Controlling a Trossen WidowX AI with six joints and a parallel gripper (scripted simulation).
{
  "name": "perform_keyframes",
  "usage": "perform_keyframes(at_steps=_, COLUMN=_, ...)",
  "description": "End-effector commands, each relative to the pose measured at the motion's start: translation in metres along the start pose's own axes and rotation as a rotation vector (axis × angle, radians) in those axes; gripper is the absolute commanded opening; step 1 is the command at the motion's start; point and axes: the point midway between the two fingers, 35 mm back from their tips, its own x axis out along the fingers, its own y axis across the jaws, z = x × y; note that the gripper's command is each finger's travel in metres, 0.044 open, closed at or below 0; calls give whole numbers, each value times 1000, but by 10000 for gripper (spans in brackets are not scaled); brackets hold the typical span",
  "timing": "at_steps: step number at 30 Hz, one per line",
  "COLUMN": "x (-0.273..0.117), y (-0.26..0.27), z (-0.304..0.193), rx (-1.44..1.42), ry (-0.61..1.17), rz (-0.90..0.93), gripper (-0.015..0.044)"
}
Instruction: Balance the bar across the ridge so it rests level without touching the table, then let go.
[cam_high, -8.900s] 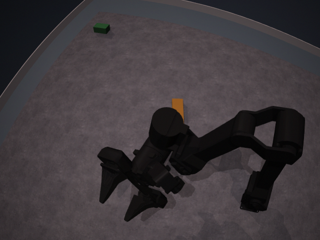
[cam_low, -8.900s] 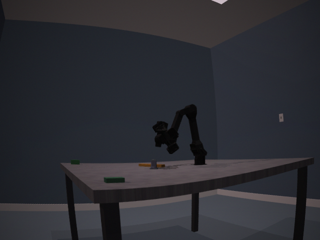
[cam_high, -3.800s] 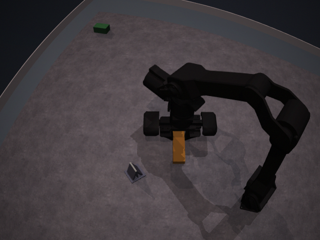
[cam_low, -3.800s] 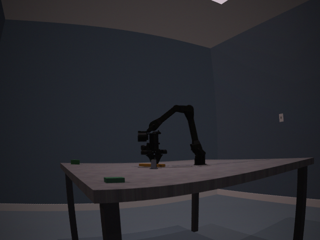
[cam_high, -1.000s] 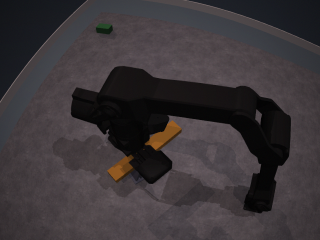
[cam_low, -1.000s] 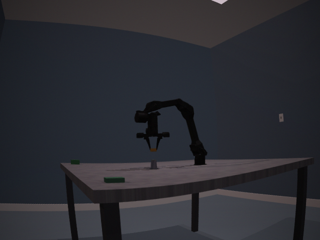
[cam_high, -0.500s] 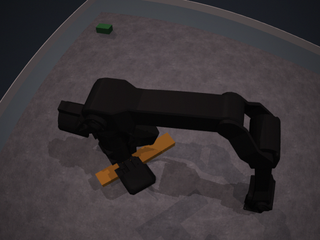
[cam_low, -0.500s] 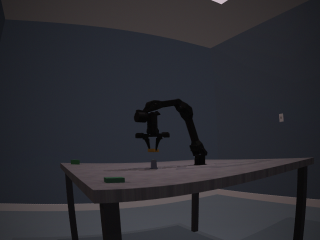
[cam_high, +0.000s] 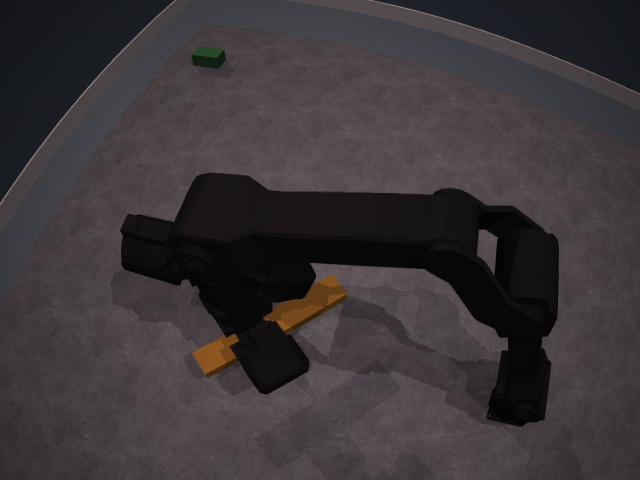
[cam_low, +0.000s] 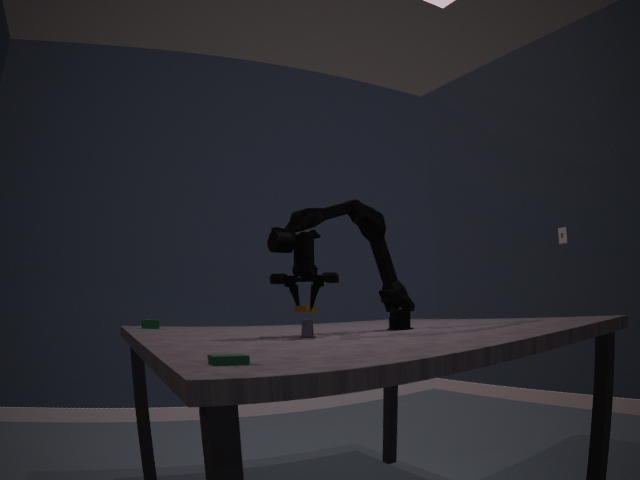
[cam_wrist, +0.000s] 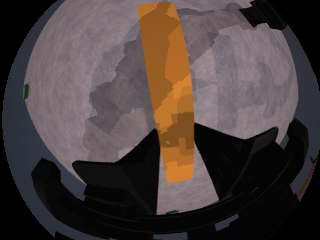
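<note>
Nearest in the exterior view, a green block (cam_low: 228, 359) (cam_wrist: 172, 212) lies on the table (cam_high: 361, 129) (cam_low: 439, 341) (cam_wrist: 60, 75). Beyond it stands the grey ridge (cam_low: 307, 328), hidden in the top view. The orange bar (cam_high: 214, 355) (cam_low: 306, 308) (cam_wrist: 170, 65) is suspended above the ridge, a visible gap between them. The fingers (cam_low: 313, 294) point down, partly open and closed on the bar's sides. The black arm (cam_high: 356, 222) (cam_low: 378, 248) arches over from its base at right, wrist bent downward. A second green block (cam_high: 208, 57) (cam_low: 150, 323) (cam_wrist: 26, 92) lies by the far left corner, well apart from the ridge.
</note>
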Motion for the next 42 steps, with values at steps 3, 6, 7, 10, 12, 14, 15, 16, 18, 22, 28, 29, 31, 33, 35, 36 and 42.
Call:
perform_keyframes(at_steps=3, x=11, y=-1, z=2, rx=4, ry=-4, rz=-4, gripper=0)
perform_keyframes(at_steps=6, x=15, y=-1, z=2, rx=4, ry=-4, rz=-4, gripper=0)
perform_keyframes(at_steps=7, x=16, y=-1, z=2, rx=4, ry=-4, rz=-4, gripper=0)
perform_keyframes(at_steps=10, x=16, y=0, z=2, rx=5, ry=-4, rz=-4, gripper=0)
perform_keyframes(at_steps=12, x=16, y=0, z=2, rx=5, ry=-4, rz=-4, gripper=0)
perform_keyframes(at_steps=14, x=16, y=0, z=2, rx=5, ry=-4, rz=-4, gripper=0)
perform_keyframes(at_steps=15, x=15, y=0, z=2, rx=5, ry=-4, rz=-4, gripper=0)
perform_keyframes(at_steps=16, x=15, y=0, z=2, rx=5, ry=-4, rz=-4, gripper=0)
perform_keyframes(at_steps=18, x=15, y=0, z=2, rx=5, ry=-4, rz=-4, gripper=0)
perform_keyframes(at_steps=22, x=15, y=0, z=2, rx=5, ry=-4, rz=-4, gripper=0)
perform_keyframes(at_steps=28, x=16, y=0, z=2, rx=5, ry=-4, rz=-4, gripper=0)
perform_keyframes(at_steps=29, x=16, y=0, z=2, rx=5, ry=-4, rz=-4, gripper=0)
perform_keyframes(at_steps=31, x=16, y=0, z=2, rx=5, ry=-4, rz=-4, gripper=0)
perform_keyframes(at_steps=33, x=16, y=0, z=2, rx=5, ry=-4, rz=-4, gripper=0)
perform_keyframes(at_steps=35, x=16, y=0, z=2, rx=5, ry=-4, rz=-4, gripper=0)
perform_keyframes(at_steps=36, x=16, y=0, z=2, rx=5, ry=-4, rz=-4, gripper=0)
perform_keyframes(at_steps=42, x=17, y=0, z=2, rx=5, ry=-4, rz=-4, gripper=0)
